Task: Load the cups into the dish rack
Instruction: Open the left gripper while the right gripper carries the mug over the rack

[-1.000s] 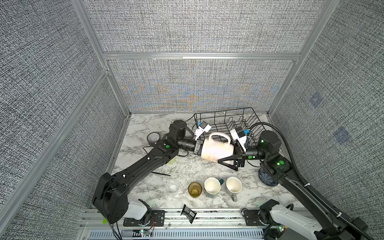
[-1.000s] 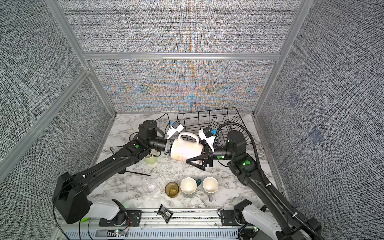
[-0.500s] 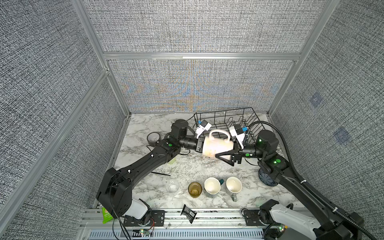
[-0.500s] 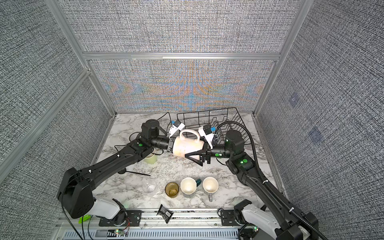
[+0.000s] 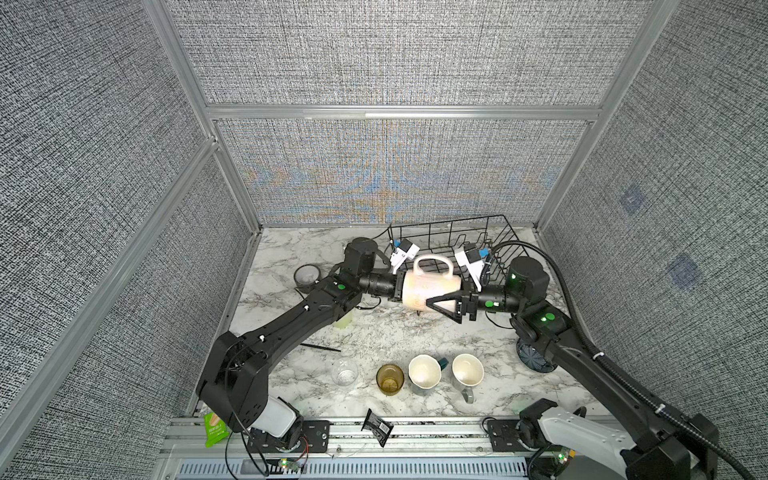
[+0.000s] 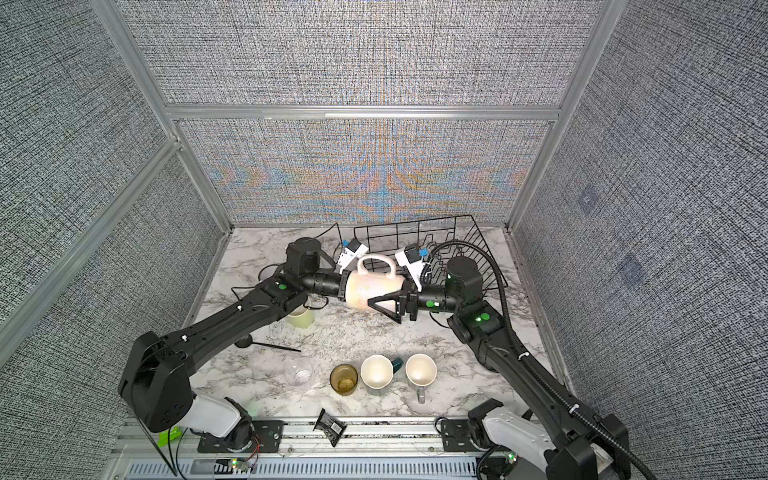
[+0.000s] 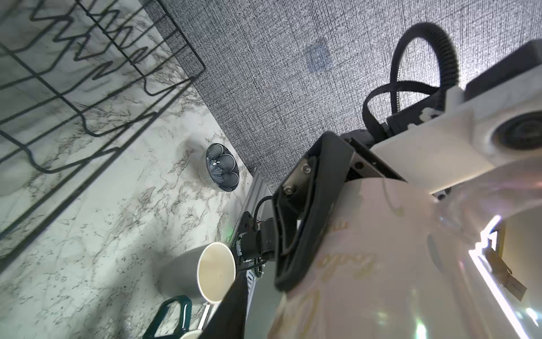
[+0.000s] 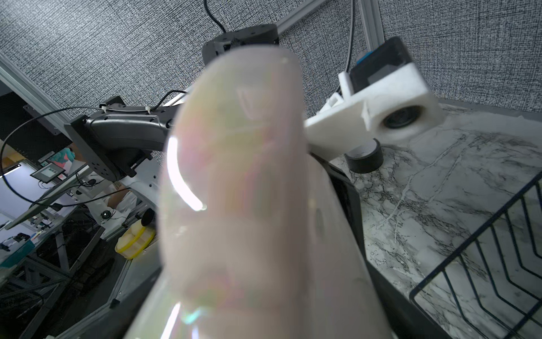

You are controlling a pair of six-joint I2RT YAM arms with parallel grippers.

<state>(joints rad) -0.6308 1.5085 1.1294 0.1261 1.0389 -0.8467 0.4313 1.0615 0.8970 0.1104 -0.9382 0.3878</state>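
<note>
The tall pink mug [image 5: 419, 282] hangs on its side above the table, handle up, just in front of the dish rack [image 5: 457, 232]. My right gripper [image 5: 434, 293] straddles its body, fingers [image 7: 296, 234] pressed on the wall. My left gripper [image 5: 398, 286] is at the mug's other end; a gap shows between its dark finger [image 7: 228, 308] and the mug wall [image 7: 381, 264]. Near the front edge stand the clear glass [image 5: 345, 372], amber tumbler [image 5: 390, 379], teal mug [image 5: 424, 371] and grey mug [image 5: 467, 370]. The light green mug [image 6: 301, 318] sits under my left arm.
A black tape roll [image 5: 307, 277] lies at the back left. The dark blue patterned bowl [image 5: 534, 359] stands under my right arm. A thin black spoon [image 5: 320, 346] lies left of centre. A black packet [image 5: 377, 426] and a green one [image 5: 216, 428] rest on the front rail.
The right gripper has slid over the mug's body and narrowed onto it. The left gripper's jaws have parted. The mug has shifted slightly toward the rack.
</note>
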